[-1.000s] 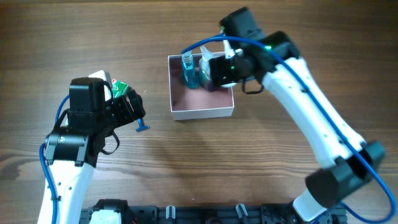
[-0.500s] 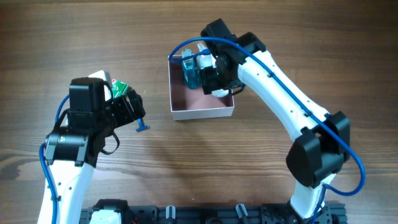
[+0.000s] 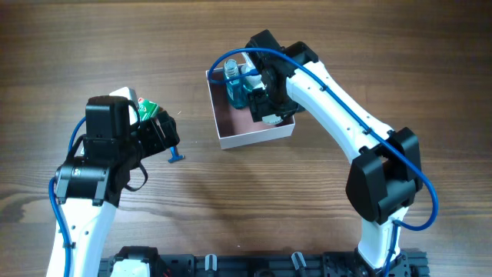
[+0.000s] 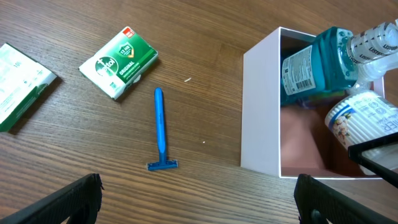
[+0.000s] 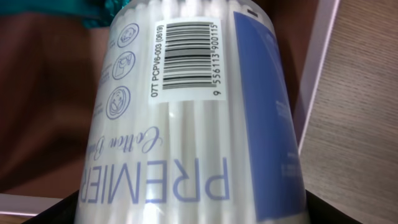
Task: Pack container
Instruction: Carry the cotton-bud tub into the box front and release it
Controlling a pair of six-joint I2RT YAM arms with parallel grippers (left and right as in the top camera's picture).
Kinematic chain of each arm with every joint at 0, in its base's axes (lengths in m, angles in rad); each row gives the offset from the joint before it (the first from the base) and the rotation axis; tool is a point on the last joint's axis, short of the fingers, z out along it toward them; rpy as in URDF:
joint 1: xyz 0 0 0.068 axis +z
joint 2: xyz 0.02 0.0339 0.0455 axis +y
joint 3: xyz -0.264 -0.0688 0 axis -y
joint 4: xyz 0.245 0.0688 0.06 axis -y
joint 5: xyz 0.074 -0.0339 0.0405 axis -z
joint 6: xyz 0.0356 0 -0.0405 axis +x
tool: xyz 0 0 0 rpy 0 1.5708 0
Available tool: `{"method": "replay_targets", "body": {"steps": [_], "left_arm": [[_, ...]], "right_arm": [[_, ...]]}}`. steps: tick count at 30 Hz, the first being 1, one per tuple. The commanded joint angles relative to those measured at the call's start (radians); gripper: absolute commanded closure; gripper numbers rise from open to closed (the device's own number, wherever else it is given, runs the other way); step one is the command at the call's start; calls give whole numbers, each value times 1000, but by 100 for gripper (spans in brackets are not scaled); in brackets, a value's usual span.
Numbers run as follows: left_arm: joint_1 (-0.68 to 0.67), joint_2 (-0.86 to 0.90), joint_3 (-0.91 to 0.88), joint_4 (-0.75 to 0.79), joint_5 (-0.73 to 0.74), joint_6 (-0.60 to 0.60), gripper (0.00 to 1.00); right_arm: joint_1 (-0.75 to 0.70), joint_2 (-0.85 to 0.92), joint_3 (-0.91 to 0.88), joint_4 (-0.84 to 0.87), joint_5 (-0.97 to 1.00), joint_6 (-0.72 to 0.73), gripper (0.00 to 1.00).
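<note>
1. Blue lettering reading "PREMIER" and "Cotton Bu…" is being shown upside down on the white tub [image 5: 186, 124], along with a barcode numbered 9 556113 900115 and the code "07T PCPV6-003 (0619)".
2. "ORIGINAL" is being displayed on the green box [image 4: 118, 62]. Letters beginning "LISTER" are being carried at the neck of the teal bottle [image 4: 317, 62]. The print on the pale packet [image 4: 18, 84] is too small to be read.
3. The tub is being gripped by the right claw [image 3: 265, 98], which is closed on it inside the container [image 3: 254, 137], low over the pink floor and beside the bottle.
4. The container is being seen at the upper middle of the table [image 3: 231, 208], turned slightly askew. It is lying directly under the right claw and well apart from the left claw [image 4: 199, 205].
5. The right arm is being reached in from the near right edge, with the elbow bent and the wrist angled down into the container.
6. The left claw is being held wide and empty above the table. The razor [image 4: 160, 130] is lying just ahead of it, and the container's white wall is ahead to its right.
</note>
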Motion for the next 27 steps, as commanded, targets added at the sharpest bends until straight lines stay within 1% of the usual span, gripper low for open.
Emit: {"method": "replay_targets", "body": {"steps": [1,4,9,21,23,26,27], "left_arm": [[-6,-3,18,0,16,16,0],[-6,-3,18,0,16,16,0],[-6,-3,18,0,16,16,0],[-6,-3,18,0,16,16,0],[-6,-3,18,0,16,16,0],[-6,-3,18,0,16,16,0],[-6,-3,18,0,16,16,0]], "right_arm": [[0,15,-3,-3,59,22,96],[0,11,-3,-2,87,51,96],[0,6,-3,8,87,46,95],[0,-13,-2,-49,87,34,95],[0,-25,-2,-64,86,13,95],[0,-32,-2,-90,86,13,87],[0,-32,-2,-93,87,13,79]]}}
